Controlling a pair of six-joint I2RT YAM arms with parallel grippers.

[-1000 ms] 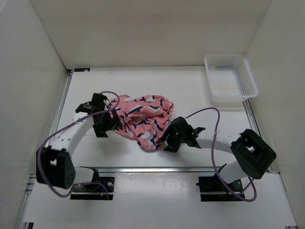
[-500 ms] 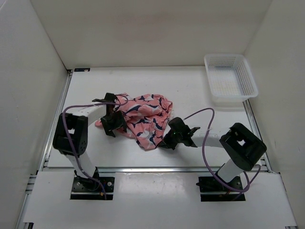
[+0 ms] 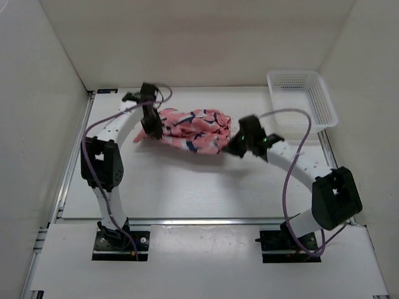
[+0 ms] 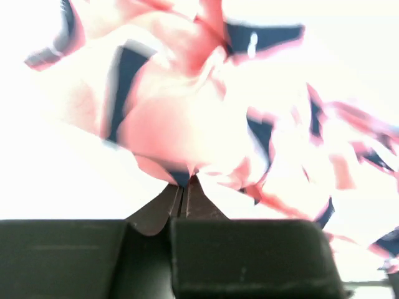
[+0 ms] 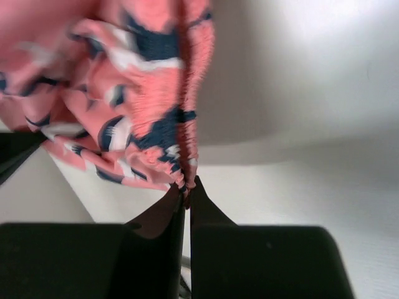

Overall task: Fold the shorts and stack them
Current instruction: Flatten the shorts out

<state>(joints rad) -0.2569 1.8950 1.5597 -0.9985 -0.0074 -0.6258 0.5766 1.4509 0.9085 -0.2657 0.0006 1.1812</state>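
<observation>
White mesh basket, upper right of the top view, sits on the white desk near its far right corner. Plain white walls enclose three sides. Metal rail runs along the desk's near edge, lower frame.

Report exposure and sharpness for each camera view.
Top external: evenly lit, with motion blur on the grippers and shorts, no glare, the shorts plainly readable. Left wrist: badly overexposed, the background blown out to white and the print washed out. Right wrist: exposure is fine, but the fabric close to the lens is blurred.
</observation>
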